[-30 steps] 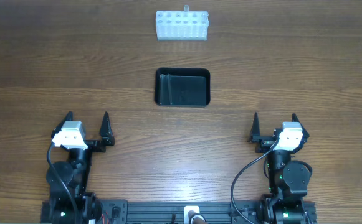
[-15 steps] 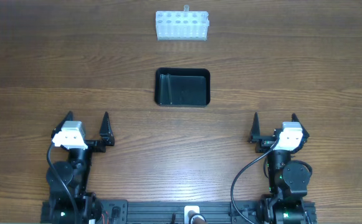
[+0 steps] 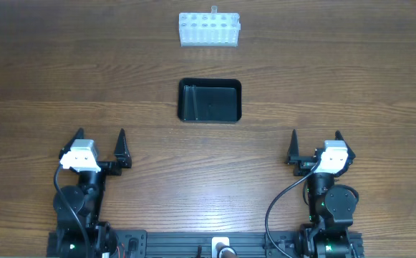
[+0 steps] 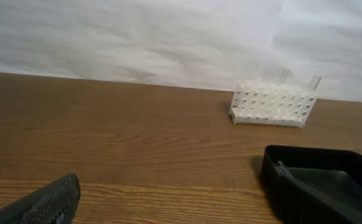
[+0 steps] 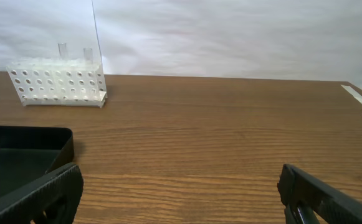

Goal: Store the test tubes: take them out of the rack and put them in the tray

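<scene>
While both arms sat low by their bases, the test tube rack (image 3: 208, 40) stood at the far side of the wooden table (image 3: 351, 72), well apart from either gripper. It was a white plastic block, longer than deep, with rows of round holes across its top and its side walls. Two clear test tubes stood upright in it, with a gap between them, their open tops rising above the rack along its far row; the other holes looked unfilled.

Between the rack and the arms lay the black tray (image 3: 180, 100), a shallow rectangular tray with rounded corners, set near the table's middle line. A slim clear piece lay inside it along the left wall, too faint to name for certain.

The left gripper (image 3: 99, 141) rested at the near left of the table with its jaws spread wide and nothing between them. The right gripper (image 3: 315, 143) rested at the near right, its jaws likewise spread wide and holding nothing. The tray lay ahead of the two and between them, nearer than the rack, touching neither. The rack and its tubes were beyond the tray, roughly midway between the two arms.
</scene>
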